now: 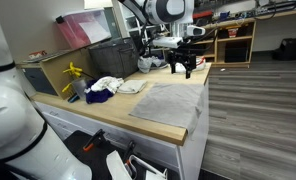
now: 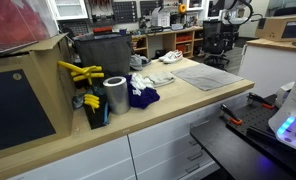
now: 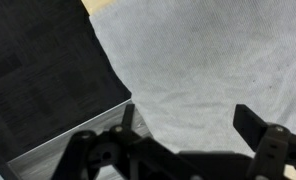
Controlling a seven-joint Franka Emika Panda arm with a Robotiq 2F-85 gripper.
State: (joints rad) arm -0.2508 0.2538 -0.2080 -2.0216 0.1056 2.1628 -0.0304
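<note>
Gripper (image 1: 185, 68) hangs over the far end of the counter (image 1: 93, 115), jaws wide, nothing between them. Not touching anything that I can see.

Grey cloth (image 1: 168, 103) lies flat along the counter's front edge, near the end corner. Its far part sits under the gripper. In the wrist view the fingers (image 3: 263, 132) show dark at the bottom, with cloth weave filling the space beyond them and the dark floor (image 3: 38, 80) just beside the cloth's edge.

A rag pile (image 2: 143, 92) and a can (image 2: 115, 95) sit well apart, toward the other end.

Judgement: approach step, positioned above the cloth, no contact yet. A pick-up from here calls for a straight descent until the fingertips press into the fabric, then a pinch on a fold or an edge. Keep clear of the counter's edge.
</note>
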